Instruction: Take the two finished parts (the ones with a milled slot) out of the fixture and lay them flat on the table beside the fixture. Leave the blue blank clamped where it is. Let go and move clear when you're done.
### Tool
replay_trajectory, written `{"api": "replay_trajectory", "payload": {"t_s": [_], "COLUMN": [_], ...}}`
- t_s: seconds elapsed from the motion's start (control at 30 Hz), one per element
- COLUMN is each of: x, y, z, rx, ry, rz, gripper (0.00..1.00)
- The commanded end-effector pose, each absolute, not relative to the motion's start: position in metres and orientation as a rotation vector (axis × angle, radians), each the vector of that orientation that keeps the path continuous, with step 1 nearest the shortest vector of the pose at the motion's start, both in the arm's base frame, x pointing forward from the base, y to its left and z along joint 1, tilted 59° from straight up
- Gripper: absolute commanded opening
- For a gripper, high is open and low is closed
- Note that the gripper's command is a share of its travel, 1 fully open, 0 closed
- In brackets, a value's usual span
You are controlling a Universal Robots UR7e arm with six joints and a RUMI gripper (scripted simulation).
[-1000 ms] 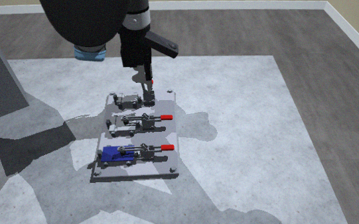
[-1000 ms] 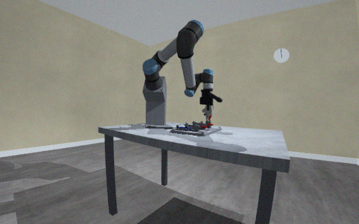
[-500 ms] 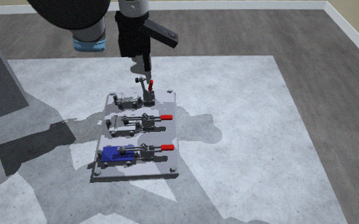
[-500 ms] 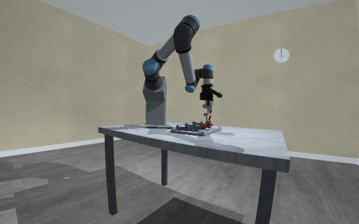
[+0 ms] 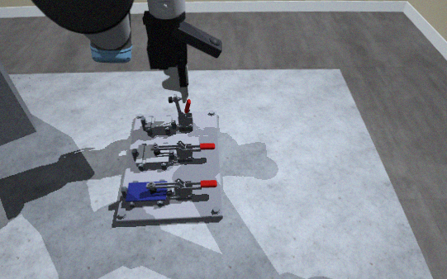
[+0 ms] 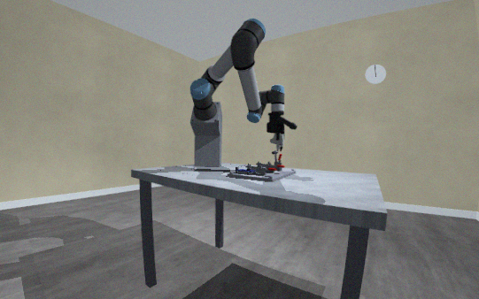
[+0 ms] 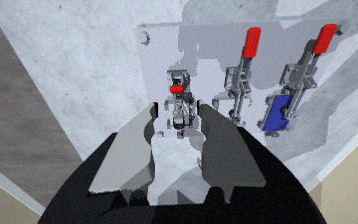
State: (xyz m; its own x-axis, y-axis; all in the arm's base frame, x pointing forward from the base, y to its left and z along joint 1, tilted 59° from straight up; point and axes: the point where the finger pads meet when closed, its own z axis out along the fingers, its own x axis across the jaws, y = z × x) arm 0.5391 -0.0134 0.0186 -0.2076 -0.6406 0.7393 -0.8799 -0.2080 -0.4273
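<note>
The grey fixture plate carries three toggle clamps in a row. The far clamp's red handle stands upright and its arm is lifted off the far grey part. The middle clamp's red handle lies flat, and the clamp holds the second grey part. The near clamp's handle also lies flat, over the blue blank. My gripper hangs above the far clamp's handle, clear of it. In the wrist view its fingers stand partly open with nothing between them, and the red handle shows end-on below.
The fixture sits near the middle of a grey table. The robot's base pedestal stands at the table's far left corner. The table edges fall off to a wooden floor.
</note>
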Motion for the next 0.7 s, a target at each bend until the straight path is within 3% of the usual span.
{"api": "replay_trajectory", "payload": {"t_s": [0.0,0.3,0.33,0.67], "x": [0.5392,0.5392,0.5392,0.5406], "y": [-0.0129,-0.0129,-0.0129,-0.0154], "z": [0.0190,0.0190,0.0189,0.0172], "rx": [1.796,1.796,1.796,1.796], "ry": [-1.795,-1.795,-1.795,-1.795], "rz": [1.378,1.378,1.378,1.378], "gripper": [0.28,0.28,0.59,0.59]}}
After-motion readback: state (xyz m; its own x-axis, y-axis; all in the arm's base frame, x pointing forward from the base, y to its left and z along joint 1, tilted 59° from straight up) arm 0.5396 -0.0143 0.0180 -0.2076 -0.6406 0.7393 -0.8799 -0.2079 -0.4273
